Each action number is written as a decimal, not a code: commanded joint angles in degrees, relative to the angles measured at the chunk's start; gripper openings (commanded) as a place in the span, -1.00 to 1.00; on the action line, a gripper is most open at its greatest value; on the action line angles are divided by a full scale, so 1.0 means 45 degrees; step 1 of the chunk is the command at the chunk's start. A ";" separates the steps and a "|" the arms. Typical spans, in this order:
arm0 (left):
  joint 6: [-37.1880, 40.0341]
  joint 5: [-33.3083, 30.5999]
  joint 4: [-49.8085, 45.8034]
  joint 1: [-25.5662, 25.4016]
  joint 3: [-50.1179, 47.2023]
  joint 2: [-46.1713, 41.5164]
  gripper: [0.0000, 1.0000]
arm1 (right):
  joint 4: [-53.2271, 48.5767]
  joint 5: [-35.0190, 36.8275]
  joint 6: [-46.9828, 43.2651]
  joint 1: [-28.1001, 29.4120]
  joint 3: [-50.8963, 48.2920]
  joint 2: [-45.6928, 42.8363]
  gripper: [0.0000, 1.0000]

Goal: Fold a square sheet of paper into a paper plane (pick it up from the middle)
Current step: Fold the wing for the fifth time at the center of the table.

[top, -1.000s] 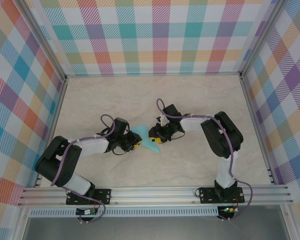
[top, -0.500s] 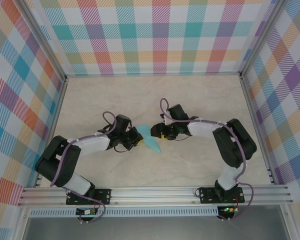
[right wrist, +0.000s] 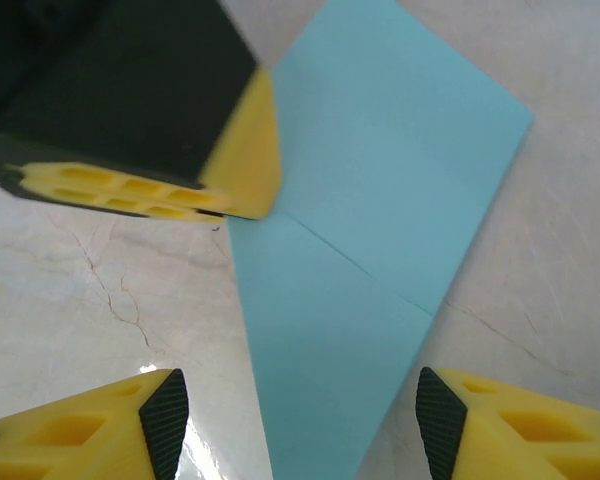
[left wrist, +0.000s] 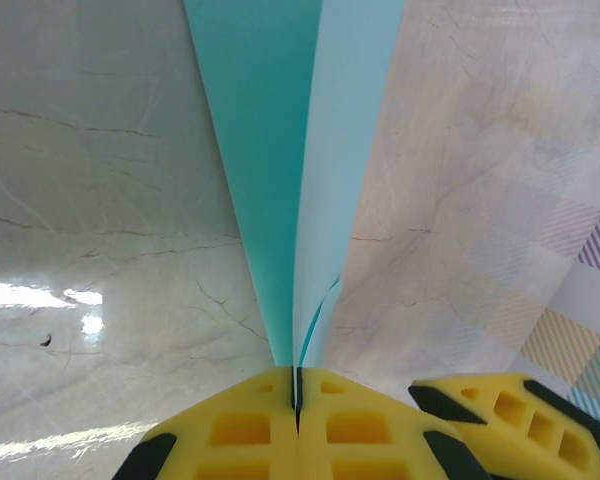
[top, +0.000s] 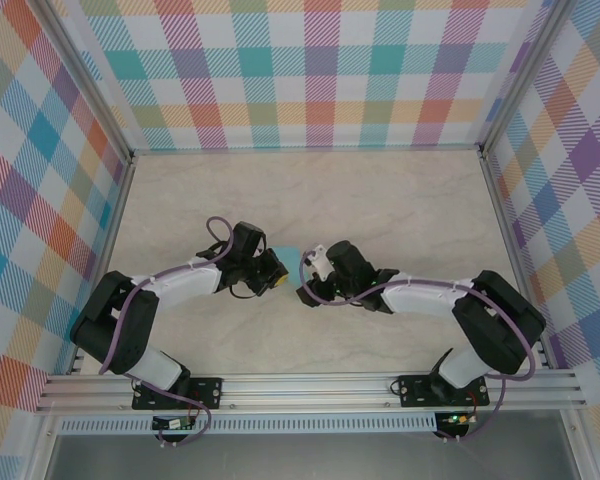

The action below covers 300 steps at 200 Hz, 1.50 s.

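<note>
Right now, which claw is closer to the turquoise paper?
Left. The left gripper is shut on the turquoise paper; the right gripper is open, fingers either side of it, not gripping.

1 turquoise paper plane [right wrist: 370,250]; 2 arms [top: 180,285]; 2 grippers, left gripper [left wrist: 297,400] and right gripper [right wrist: 295,420]; 1 marbled tabletop [top: 380,200]; 3 checked walls [top: 320,70].

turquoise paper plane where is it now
The turquoise paper plane is at the middle of the marbled table in the top view, pinched by the left gripper, the open right gripper flanking it.
</note>
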 commanded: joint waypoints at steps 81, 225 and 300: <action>-0.0311 -0.0085 -0.0706 -0.0259 0.0540 0.0075 -0.98 | 0.2948 0.2147 -0.3416 0.1153 0.0245 0.2185 0.21; -0.0498 -0.0241 -0.0976 -0.0259 0.0656 0.0153 -0.98 | 0.3448 0.2405 -0.3339 0.1148 0.0521 0.2874 -0.25; -0.0478 -0.0221 -0.1015 -0.0257 0.0699 0.0309 -0.98 | 0.3567 0.2326 -0.3025 0.1149 0.0469 0.2528 -0.15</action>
